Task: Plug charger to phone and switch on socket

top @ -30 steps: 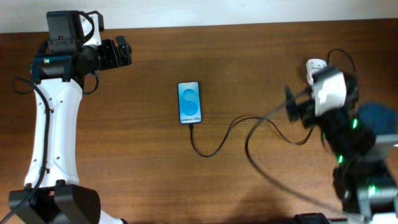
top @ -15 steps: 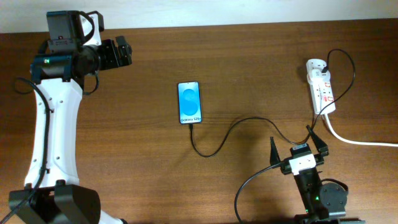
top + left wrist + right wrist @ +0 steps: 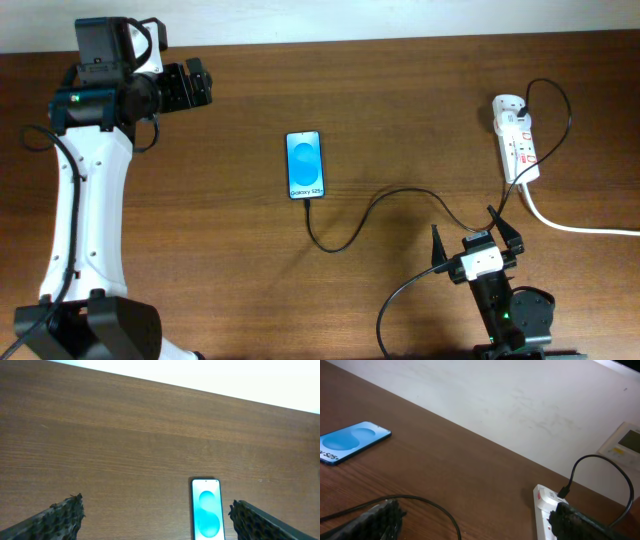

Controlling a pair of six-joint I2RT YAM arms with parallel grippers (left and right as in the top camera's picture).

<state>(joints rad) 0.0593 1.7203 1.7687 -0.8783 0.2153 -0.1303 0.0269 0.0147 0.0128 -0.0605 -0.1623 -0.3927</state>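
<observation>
The phone [image 3: 305, 164] lies mid-table, blue screen up, and shows in the left wrist view [image 3: 206, 515] and the right wrist view [image 3: 352, 440]. The thin black charger cable [image 3: 370, 212] runs from the phone's near end in a loop across the table to the white socket strip [image 3: 517, 140] at the far right, where it is plugged in; the strip also shows in the right wrist view [image 3: 545, 507]. My left gripper [image 3: 197, 84] is open and empty at the far left. My right gripper [image 3: 476, 247] is open and empty near the front edge, over the cable.
The socket's thick white cord [image 3: 580, 226] runs off to the right edge. A white wall with a small wall panel [image 3: 625, 442] stands behind the table's far edge.
My right arm has pulled back from the socket at the right to the table's front edge. The socket is now uncovered. The left arm has not moved.
</observation>
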